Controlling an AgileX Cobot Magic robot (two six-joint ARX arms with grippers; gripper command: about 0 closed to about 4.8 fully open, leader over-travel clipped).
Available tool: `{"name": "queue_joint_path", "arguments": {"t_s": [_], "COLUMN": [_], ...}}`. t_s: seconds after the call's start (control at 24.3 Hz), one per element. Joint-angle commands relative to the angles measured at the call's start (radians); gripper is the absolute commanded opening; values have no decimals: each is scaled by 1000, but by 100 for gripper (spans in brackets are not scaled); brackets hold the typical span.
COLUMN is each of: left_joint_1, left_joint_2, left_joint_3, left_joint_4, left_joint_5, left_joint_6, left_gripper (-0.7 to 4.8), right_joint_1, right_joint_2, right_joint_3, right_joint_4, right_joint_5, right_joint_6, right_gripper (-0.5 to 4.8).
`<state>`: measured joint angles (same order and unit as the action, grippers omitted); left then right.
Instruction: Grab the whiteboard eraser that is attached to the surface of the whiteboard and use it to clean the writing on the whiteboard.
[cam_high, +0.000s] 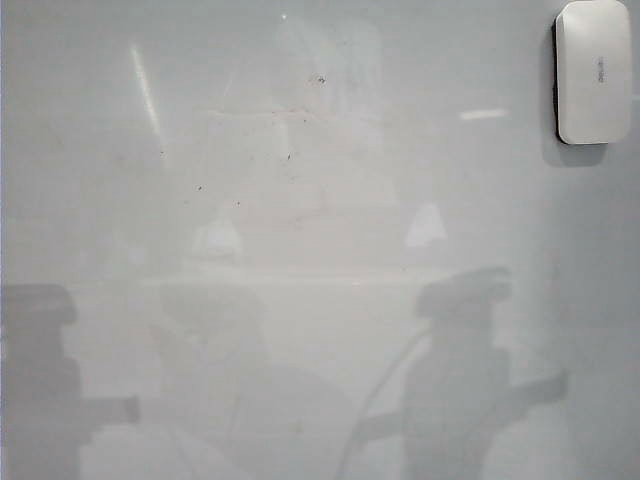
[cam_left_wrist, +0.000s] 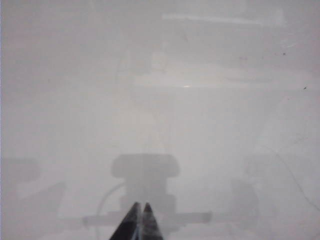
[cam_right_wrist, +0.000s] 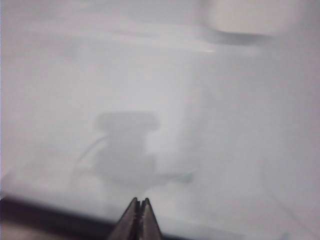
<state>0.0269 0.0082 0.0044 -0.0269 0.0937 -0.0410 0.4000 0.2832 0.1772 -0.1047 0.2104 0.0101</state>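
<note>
whiteboard fills the exterior view, glossy, with faint smudges and dark specks. eraser stuck upright in its top right corner, lettering on its face; blurred in the right wrist view. no red writing readable. left tool pinched together, empty, over bare board. right tool pinched together, empty, near the board's dark edge, well apart from the eraser.
</note>
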Motion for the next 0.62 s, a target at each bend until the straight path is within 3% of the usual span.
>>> {"name": "queue_joint_path", "arguments": {"t_s": [0.04,0.16,0.29,0.62], "left_joint_1": [-2,-2,-2,-2], "left_joint_2": [2,2,2,-2], "left_joint_3": [3,3,3,3], "left_joint_4": [5,6,6,5], "left_joint_5": [0,-1,-1,0], "left_joint_6": [1,1,0,0], "left_gripper": [-5,-5,-5,-5], "right_joint_1": [-109,-265,-342,-375], "right_joint_2": [-84,-148,-193,-283], "right_joint_3": [-121,-156,-159,-176], "right_joint_4": [217,232,230,166], "right_joint_5": [-29,-143,-142,-166], "right_joint_6": [23,42,42,39], "right_gripper": [-1,-1,-1,-1]}}
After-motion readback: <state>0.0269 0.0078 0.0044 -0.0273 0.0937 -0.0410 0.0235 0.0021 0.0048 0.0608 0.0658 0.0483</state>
